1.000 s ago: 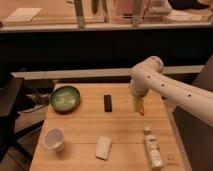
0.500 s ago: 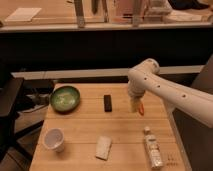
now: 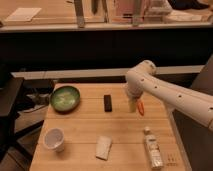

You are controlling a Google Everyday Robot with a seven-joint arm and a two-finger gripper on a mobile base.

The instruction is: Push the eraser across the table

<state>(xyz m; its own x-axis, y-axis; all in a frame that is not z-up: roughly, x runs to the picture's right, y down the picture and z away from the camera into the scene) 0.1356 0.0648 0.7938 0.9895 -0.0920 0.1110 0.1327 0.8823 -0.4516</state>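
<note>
My gripper hangs pointing down over the right-centre of the table, well above the wood. I cannot tell whether it is spread or closed, and I see nothing carried in it. The table is the largest thing here, a light plank top with everything on it spaced out, so there is open wood on most sides of the target. The white arm reaches in from the right edge and bends down at the wrist. I read that as a stance for nudging something sideways, not for lifting it. At the far left stands a green bowl, well apart from the gripper. Near the front right corner a bottle lies on its side, and at the front left a pale cup stands upright. A whitish block lies flat near the front edge, between cup and bottle. The eraser lies flat near the middle of the table, its long side running away from me, to the left of the gripper with a clear gap between them, so nothing is touching it. Smallest is an orange object just beside the gripper on its right. The two do not touch. To my mind the push has not yet begun, and the open strip left of the eraser is where it can slide.
</note>
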